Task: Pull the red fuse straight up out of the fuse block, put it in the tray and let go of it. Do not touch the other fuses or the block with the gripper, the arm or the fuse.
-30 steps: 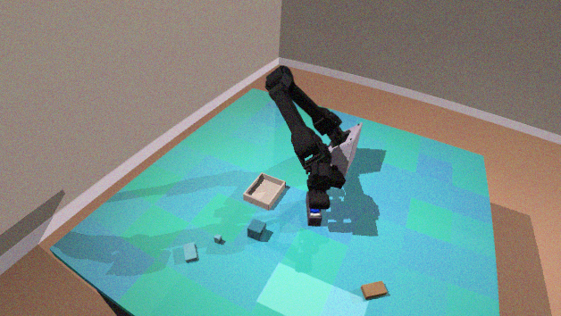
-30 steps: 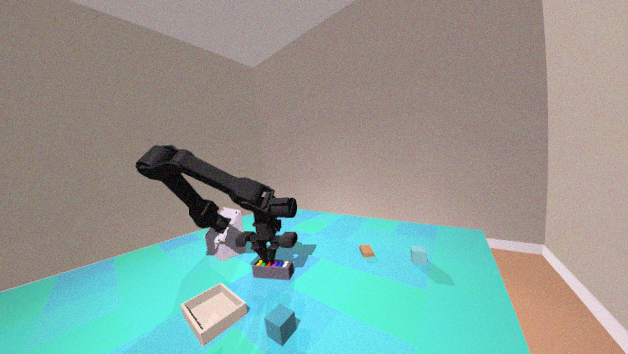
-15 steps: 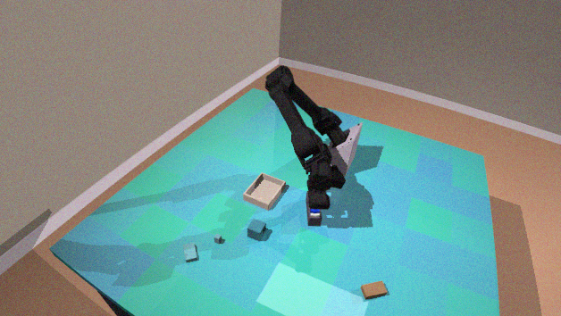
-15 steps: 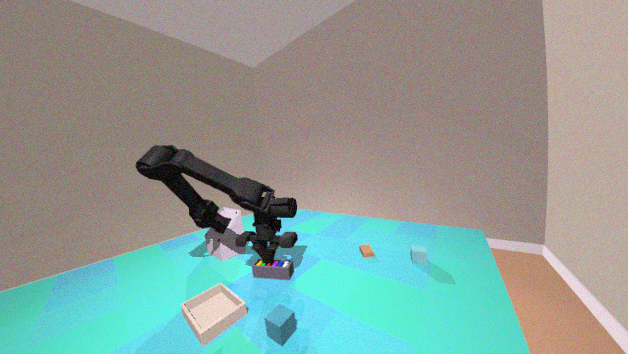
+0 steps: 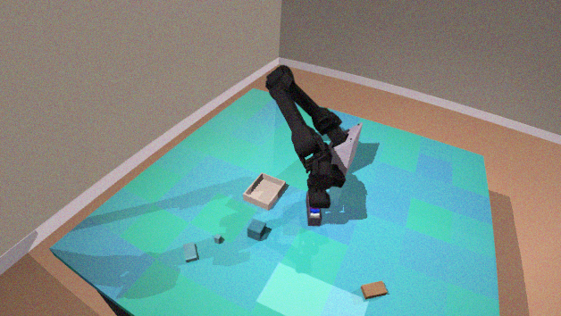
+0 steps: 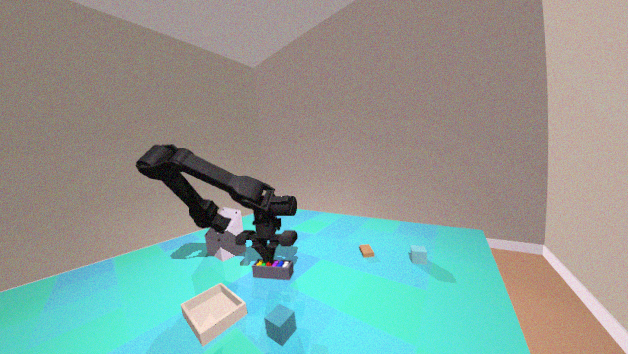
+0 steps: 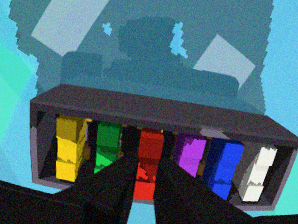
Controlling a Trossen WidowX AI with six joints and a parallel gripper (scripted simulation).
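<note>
The fuse block [image 5: 314, 222] [image 6: 272, 272] [image 7: 150, 106] is a dark grey open box with a row of fuses. The red fuse [image 7: 150, 145] [image 6: 268, 264] stands in the middle of the row, between the green fuse [image 7: 108, 135] and the purple fuse [image 7: 192, 150]. My gripper [image 7: 147, 165] [image 6: 269, 260] points down over the block and is shut on the red fuse, with one finger on each side of it. In the top view the hand hides most of the block. The beige tray [image 5: 266, 192] [image 6: 205, 337] holds nothing that I can see.
The yellow fuse [image 7: 70, 150], blue fuse [image 7: 225, 160] and white fuse [image 7: 260, 172] also stand in the block. A blue-grey cube [image 5: 256, 228] [image 6: 280, 325] lies near the tray. An orange block [image 5: 374, 289] [image 6: 366, 250], a grey block [image 5: 190, 252] and a tiny cube [image 5: 218, 239] lie farther off.
</note>
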